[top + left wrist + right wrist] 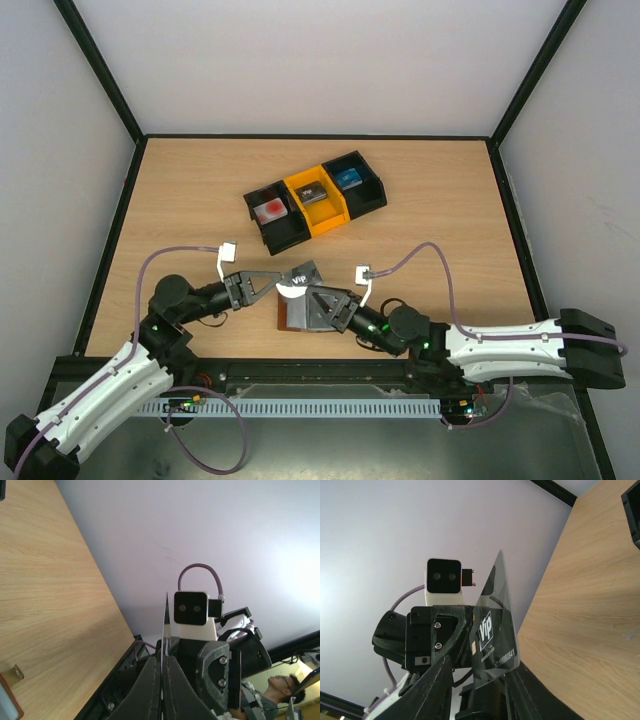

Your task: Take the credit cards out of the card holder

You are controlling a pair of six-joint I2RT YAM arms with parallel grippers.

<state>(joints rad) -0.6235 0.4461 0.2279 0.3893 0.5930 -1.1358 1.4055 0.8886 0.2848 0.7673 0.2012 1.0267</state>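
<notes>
- The dark grey credit card (300,274), printed "VIP", stands on edge above the table (430,230), lifted clear of the card holder (287,318).
- The brown card holder lies flat at the near middle, just beneath both grippers.
- A blue card shows; it sits inside the rightmost bin, not the holder.
- The left gripper (283,284) is pinched tight on the grey card; its wrist view shows the card edge-on between its closed fingers (150,685).
- The right gripper (318,302) stands partly apart, the card rising in its gap, apparently untouched.
- My judgement: this is the first card's removal, at a hand-over to the right arm.
- Next move: close the right gripper on the card, carry it toward the bins (315,195), then seek the second card.
</notes>
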